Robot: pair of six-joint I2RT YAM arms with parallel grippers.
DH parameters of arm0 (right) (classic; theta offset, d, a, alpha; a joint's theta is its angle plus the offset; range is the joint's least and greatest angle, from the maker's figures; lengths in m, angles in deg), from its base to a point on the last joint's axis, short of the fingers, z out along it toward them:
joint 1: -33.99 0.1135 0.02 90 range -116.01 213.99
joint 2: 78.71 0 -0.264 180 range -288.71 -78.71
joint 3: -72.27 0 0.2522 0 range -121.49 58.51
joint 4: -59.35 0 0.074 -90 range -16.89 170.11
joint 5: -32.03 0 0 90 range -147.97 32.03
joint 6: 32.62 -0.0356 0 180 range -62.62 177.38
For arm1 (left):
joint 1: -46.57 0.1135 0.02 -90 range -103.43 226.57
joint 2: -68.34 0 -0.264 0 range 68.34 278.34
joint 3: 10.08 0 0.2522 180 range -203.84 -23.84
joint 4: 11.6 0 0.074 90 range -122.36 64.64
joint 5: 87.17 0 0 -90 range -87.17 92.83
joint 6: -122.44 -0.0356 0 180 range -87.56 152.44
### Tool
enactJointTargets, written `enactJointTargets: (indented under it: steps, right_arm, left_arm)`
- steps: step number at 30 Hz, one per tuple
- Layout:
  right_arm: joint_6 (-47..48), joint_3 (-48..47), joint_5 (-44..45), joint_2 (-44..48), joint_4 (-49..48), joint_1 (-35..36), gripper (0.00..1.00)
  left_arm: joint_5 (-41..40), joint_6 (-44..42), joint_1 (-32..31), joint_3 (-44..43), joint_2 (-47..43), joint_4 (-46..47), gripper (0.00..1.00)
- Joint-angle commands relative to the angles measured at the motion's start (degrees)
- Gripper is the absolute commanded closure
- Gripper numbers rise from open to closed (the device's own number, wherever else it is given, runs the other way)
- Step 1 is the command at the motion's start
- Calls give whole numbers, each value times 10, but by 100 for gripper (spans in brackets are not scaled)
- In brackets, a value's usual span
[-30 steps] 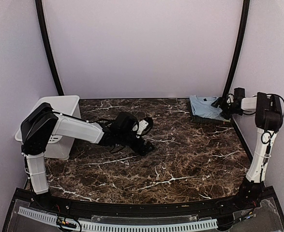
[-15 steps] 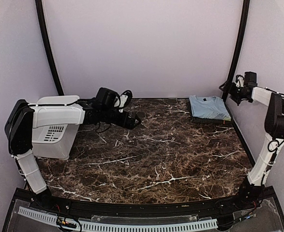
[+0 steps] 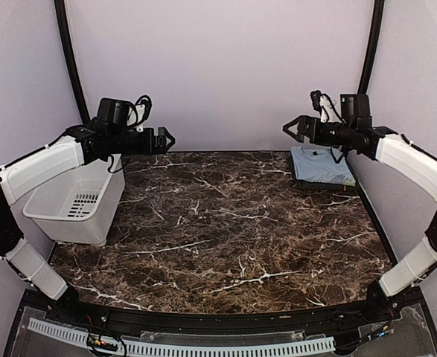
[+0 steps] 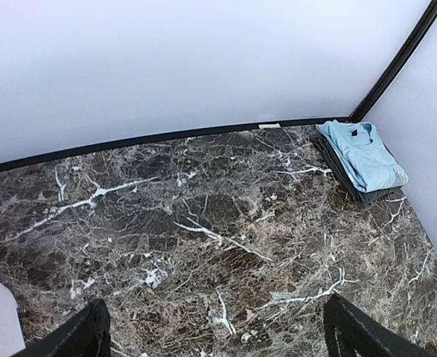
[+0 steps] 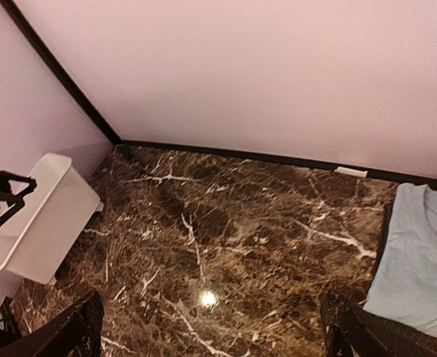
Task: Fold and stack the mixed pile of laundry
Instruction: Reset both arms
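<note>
The laundry lies as one folded stack at the table's back right corner. A light blue T-shirt [image 3: 321, 165] [image 4: 363, 155] [image 5: 419, 260] is on top, and the black pinstriped shirt [image 3: 324, 184] [image 4: 337, 165] shows only as a dark edge under it. My left gripper [image 3: 164, 139] [image 4: 218, 343] hangs open high over the back left, beside the bin, with nothing between its fingers. Raised just left of the stack, my right gripper [image 3: 292, 128] [image 5: 214, 341] is open and empty too, apart from the shirts.
A white plastic bin [image 3: 77, 204] [image 5: 39, 216] stands at the left edge under the left arm. Brown marble tabletop [image 3: 233, 230] spans the middle. Walls close the back and both sides, with black poles in the back corners.
The left arm lifted off the table's middle and swung back left, above the bin. The right arm rose from the stack and swung left over it, its jaws widening.
</note>
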Motion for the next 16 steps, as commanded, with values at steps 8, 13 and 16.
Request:
enactJointTargets:
  steps: [8, 13, 16]
  right_arm:
    - [-26, 251, 74, 33, -153, 132, 1]
    - [-42, 266, 83, 28, -168, 148, 1]
    - [-41, 259, 86, 28, -164, 148, 1]
  left_arm:
    - [48, 105, -20, 202, -6, 49, 1]
    - [24, 106, -36, 211, -7, 54, 1]
    - [19, 103, -36, 201, -4, 45, 1]
